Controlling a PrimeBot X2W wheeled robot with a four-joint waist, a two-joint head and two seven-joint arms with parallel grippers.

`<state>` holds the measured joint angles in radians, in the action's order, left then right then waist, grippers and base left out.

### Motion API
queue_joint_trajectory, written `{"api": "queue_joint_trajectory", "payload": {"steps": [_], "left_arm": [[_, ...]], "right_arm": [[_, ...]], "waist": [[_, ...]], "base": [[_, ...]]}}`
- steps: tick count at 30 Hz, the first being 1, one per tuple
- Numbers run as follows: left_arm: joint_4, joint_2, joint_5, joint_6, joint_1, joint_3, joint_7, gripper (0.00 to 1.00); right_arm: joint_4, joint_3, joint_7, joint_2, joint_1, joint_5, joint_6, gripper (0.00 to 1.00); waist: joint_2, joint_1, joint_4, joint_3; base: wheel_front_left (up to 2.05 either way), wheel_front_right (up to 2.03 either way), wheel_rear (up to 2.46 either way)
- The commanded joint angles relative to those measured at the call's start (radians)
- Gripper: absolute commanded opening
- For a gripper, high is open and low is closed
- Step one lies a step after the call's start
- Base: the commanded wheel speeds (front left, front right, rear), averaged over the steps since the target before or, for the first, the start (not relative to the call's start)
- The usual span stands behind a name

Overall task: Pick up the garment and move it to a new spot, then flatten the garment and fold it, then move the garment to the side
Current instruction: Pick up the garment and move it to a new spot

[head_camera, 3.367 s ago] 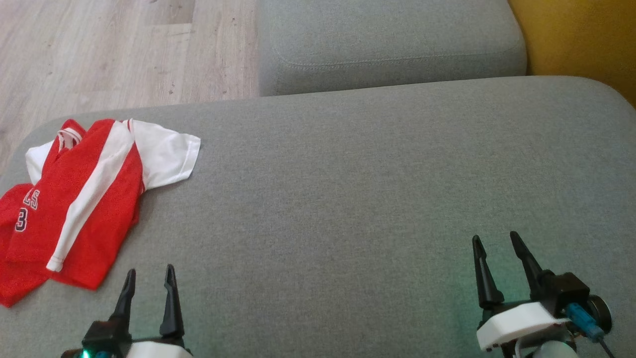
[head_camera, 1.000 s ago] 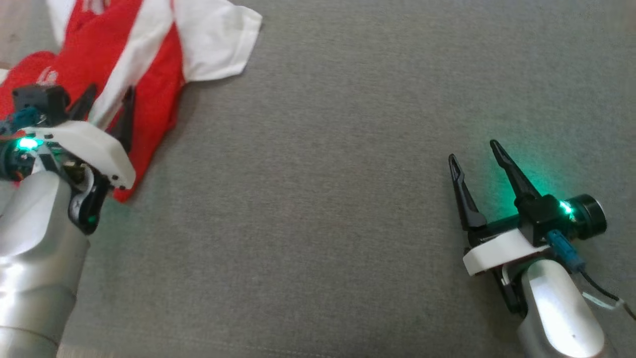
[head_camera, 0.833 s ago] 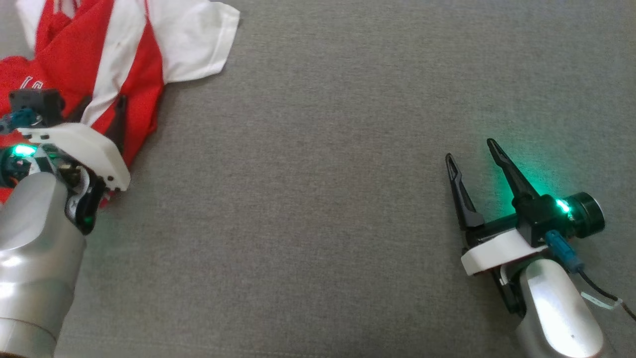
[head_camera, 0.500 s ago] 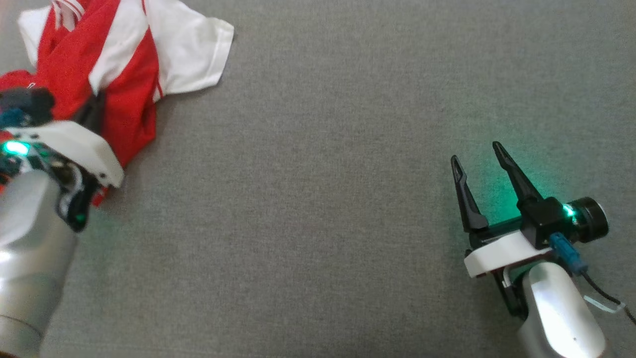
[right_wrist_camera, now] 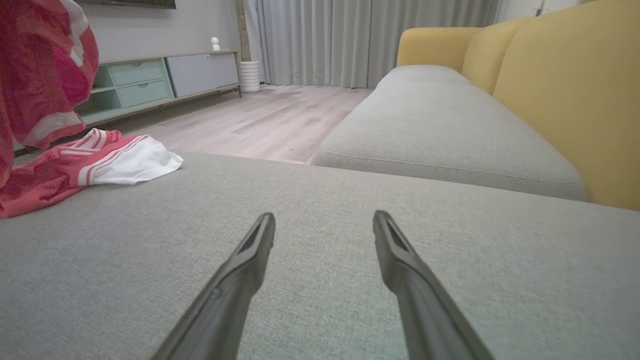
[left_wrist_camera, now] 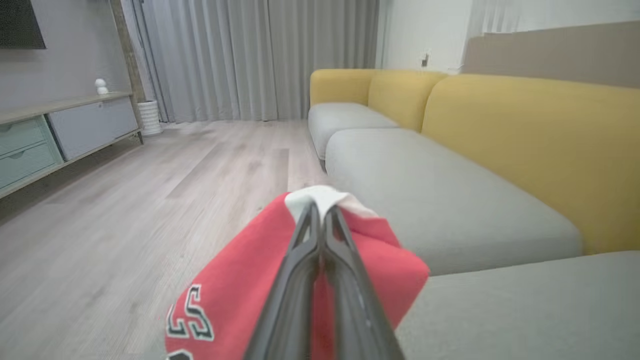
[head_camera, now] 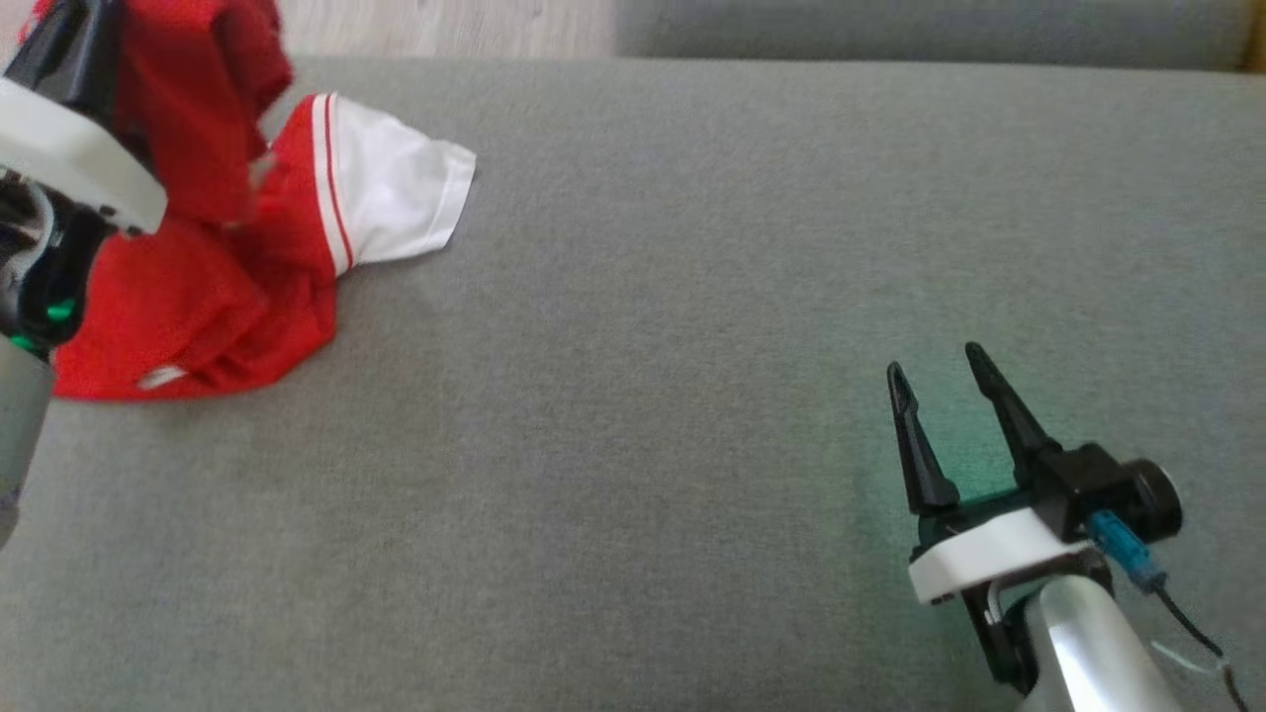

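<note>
The left gripper (left_wrist_camera: 320, 207) is clenched on the garment (head_camera: 198, 297), its two fingers pressed together with a fold of red and white cloth pinched between the tips. The pinched part hangs raised at the upper left of the head view. The rest of the shirt trails down and rests in a heap on the grey seat cushion (head_camera: 643, 346). A white sleeve (head_camera: 396, 198) with red piping lies spread toward the right, flat on the cushion.

The heap sits at the cushion's left end, close to its far edge, where the wooden floor (head_camera: 445, 25) begins. In the left wrist view the raised cloth hangs near that edge, with floor to the left of it.

To the right of the shirt the cushion runs bare and wide. The right gripper (head_camera: 935, 361) holds nothing, its fingers spread apart, low over the cushion at the lower right and well apart from the shirt. Beyond the far edge lies a second grey cushion (head_camera: 890, 30), with a narrow gap between the two. A yellow backrest (right_wrist_camera: 575, 75) bounds the second cushion on the right side.
</note>
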<state>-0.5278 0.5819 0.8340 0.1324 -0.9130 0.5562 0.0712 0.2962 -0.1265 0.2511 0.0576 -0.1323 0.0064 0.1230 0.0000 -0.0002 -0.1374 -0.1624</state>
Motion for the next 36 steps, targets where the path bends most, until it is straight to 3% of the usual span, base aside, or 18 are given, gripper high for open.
{"api": "queue_joint_trajectory", "payload": {"steps": [1,8,14,22,29,36], "left_arm": [[0.060,0.056,0.007,-0.003,-0.042,-0.033,0.009,0.00],[0.374,0.041,0.094,-0.046,0.017,-0.034,0.108,0.00],[0.639,0.006,0.194,-0.086,0.108,0.004,0.201,0.00],[0.789,-0.065,0.322,-0.103,0.180,0.053,0.262,0.00],[0.771,-0.116,0.466,-0.143,0.227,0.041,0.298,0.00],[0.414,-0.035,0.331,-0.158,0.253,0.025,0.203,0.00]], "right_arm": [[-0.027,-0.027,0.011,-0.007,0.002,0.016,0.008,1.00],[-0.044,-0.057,0.011,-0.007,0.016,0.064,0.008,1.00],[-0.086,-0.104,0.011,-0.007,0.009,0.096,0.008,1.00],[-0.132,-0.144,0.011,-0.007,0.000,0.138,0.008,1.00],[-0.147,-0.139,0.011,-0.007,0.011,0.164,0.008,1.00],[-0.154,-0.158,0.011,-0.007,0.009,0.178,0.008,1.00]], "waist": [[0.0000,0.0002,0.026,0.027],[0.0000,0.0002,0.118,0.057],[0.0000,0.0002,0.247,0.041],[0.0000,0.0002,0.414,0.006],[0.0000,0.0002,0.535,-0.017],[0.0000,0.0002,0.596,-0.031]], "base": [[0.00,0.00,0.00],[0.00,0.00,0.00],[0.00,0.00,0.00],[0.00,0.00,0.00],[0.00,0.00,0.00],[0.00,0.00,0.00]]}}
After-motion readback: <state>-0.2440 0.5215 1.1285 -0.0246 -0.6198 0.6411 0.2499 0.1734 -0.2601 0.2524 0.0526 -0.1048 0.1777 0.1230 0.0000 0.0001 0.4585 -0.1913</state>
